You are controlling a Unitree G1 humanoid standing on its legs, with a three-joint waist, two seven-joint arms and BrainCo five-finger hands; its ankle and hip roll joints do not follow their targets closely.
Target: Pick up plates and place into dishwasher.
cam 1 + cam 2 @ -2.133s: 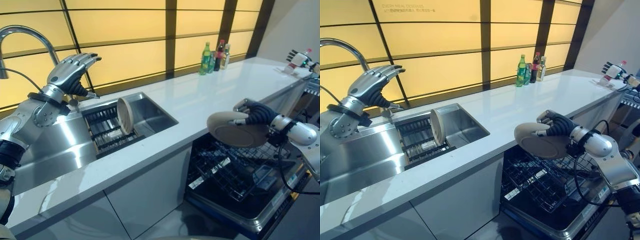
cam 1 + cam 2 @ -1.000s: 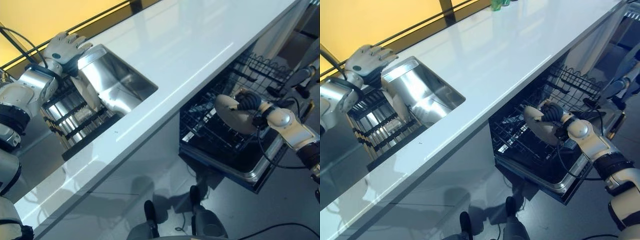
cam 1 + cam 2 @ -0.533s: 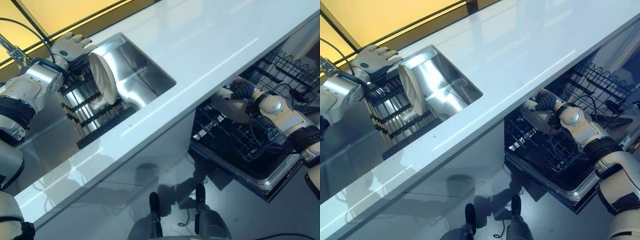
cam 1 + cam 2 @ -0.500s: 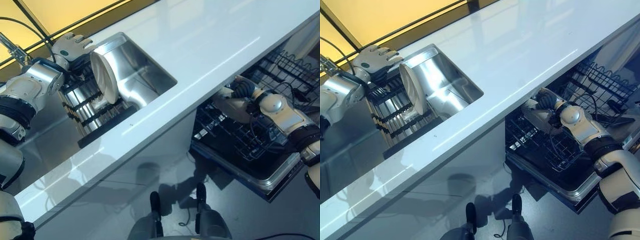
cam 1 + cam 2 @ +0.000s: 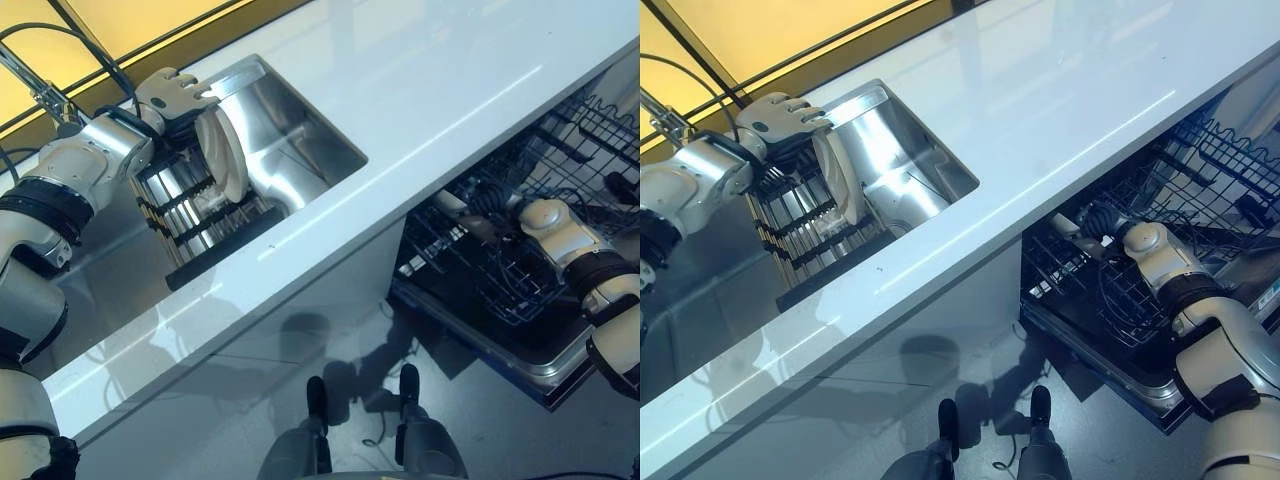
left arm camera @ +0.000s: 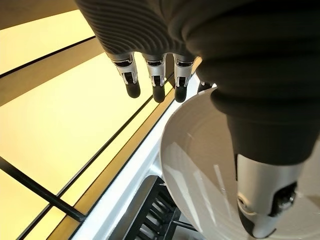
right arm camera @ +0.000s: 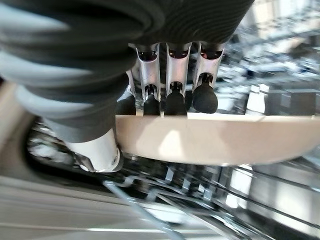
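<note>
A white counter (image 5: 400,90) runs before me with a steel sink (image 5: 290,140) sunk into it, a black rack (image 5: 195,215) in the sink bearing a plate (image 5: 220,155) on edge, and below the counter's front a wire dishwasher rack (image 5: 500,270) stands pulled out.

Beige plate (image 7: 200,137) (apparently steeply tilted) inside dishwasher (image 5: 1160,240).

You will find no readable text, label, number or sign here: nothing legible stands on the glossy white countertop (image 5: 420,90), the stainless steel sink (image 5: 290,130) or the black wire dishwasher rack (image 5: 1140,250).
</note>
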